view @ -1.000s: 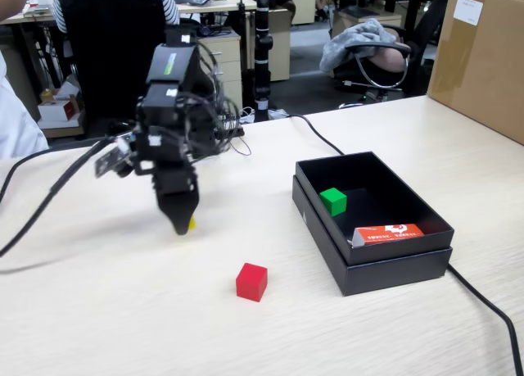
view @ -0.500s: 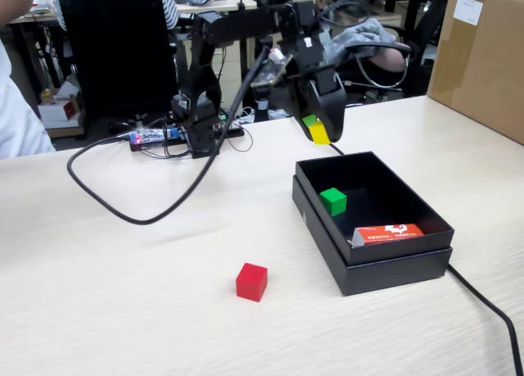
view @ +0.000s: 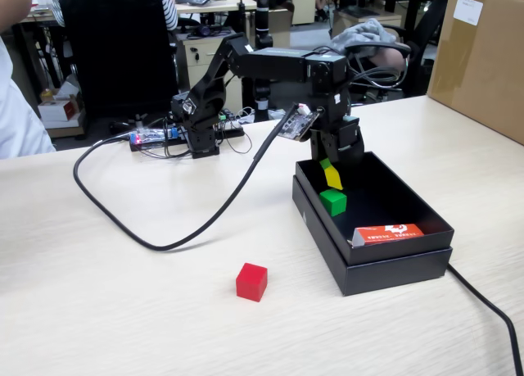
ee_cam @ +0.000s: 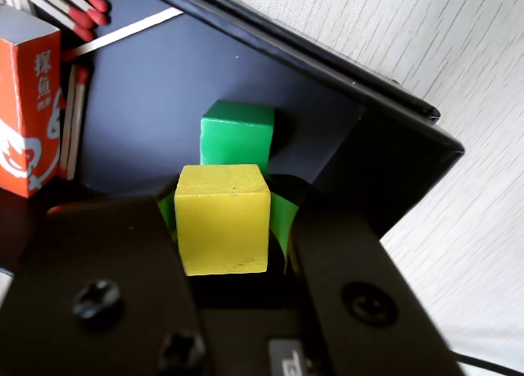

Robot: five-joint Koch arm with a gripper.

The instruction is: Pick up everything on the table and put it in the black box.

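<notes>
The gripper (view: 332,177) hangs over the back left corner of the black box (view: 385,265) as the fixed view shows it, its jaws pinching the yellow cube (ee_cam: 223,219) from both sides and holding it in the air just above the green cube (ee_cam: 237,134), which rests on the box floor near that corner. Toward the front right corner of the box lies an orange-red carton (view: 389,232), with matches (ee_cam: 70,7) showing beside it in the wrist view. The red cube (view: 251,282) sits alone on the table (view: 115,310), well apart from the box's left wall and nearer the front edge.
</notes>
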